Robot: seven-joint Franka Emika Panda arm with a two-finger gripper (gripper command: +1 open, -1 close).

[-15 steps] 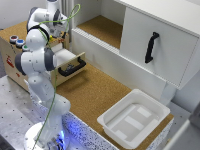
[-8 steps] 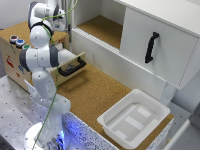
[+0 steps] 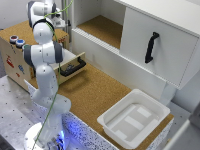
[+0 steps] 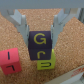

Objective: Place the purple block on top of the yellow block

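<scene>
My gripper (image 4: 39, 31) clamps the purple block (image 4: 39, 39) at frame centre, directly over the yellow block (image 4: 44, 63).

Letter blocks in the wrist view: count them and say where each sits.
3. The purple cube with a yellow letter sits between the pincer fingers, held above the yellow-green cube. The pink cube lies beside them on the cork surface. Others may be hidden.

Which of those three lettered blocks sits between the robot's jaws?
The purple block, held above the yellow block; the pink block lies off to one side.
</scene>
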